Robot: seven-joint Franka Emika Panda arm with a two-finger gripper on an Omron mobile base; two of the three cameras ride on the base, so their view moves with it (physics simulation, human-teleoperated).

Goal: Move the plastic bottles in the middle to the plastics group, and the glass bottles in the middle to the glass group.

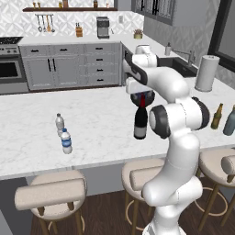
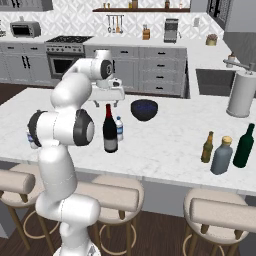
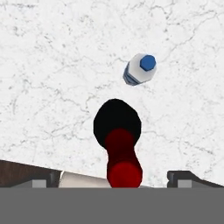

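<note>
A tall dark wine bottle with red top (image 1: 140, 121) stands upright on the white marble counter (image 1: 96, 119), directly beneath the open gripper (image 1: 142, 97).

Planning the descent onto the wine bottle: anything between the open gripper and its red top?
Nothing visible. The gripper hangs open directly above the wine bottle, whose red top rises between the fingertips in the hand view. The small water bottle stands upright just beside it on the counter, apart from it.

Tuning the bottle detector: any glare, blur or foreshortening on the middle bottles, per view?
Left base view: wine bottle sharp, its top in view. Right base view: even flat light, no glare, water bottle half hidden behind it. Hand view: both seen top-down, heavily foreshortened; open hand at bottom edge.
</note>
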